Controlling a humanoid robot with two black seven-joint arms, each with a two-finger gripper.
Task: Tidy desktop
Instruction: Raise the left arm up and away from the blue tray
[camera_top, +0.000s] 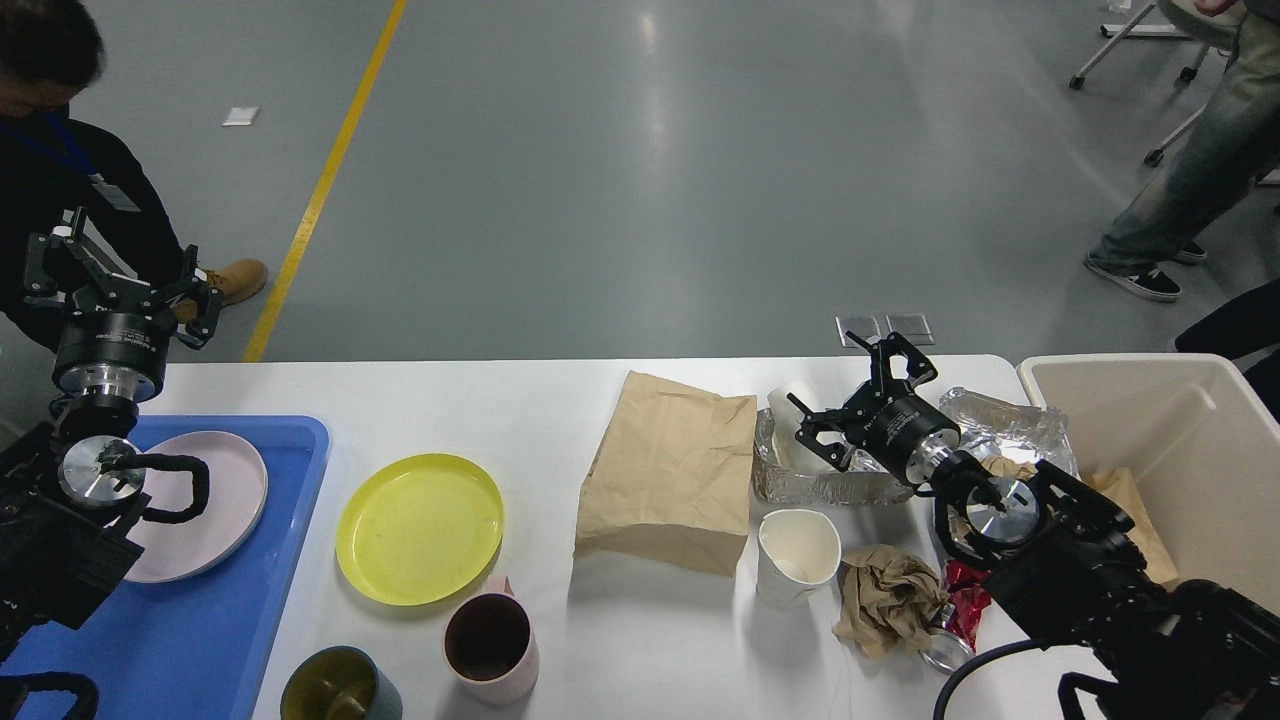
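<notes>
Paper bag (672, 470) and white cup (797, 555) crowd the desktop (560, 410).

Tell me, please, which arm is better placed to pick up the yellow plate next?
Left, probably: the left gripper is raised open beyond the blue tray, left of the yellow plate; the right gripper sits over the foil.

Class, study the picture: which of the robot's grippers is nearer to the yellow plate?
Left. The left gripper is raised beyond the blue tray, left of the yellow plate; the right gripper is farther, over the foil container.
</notes>
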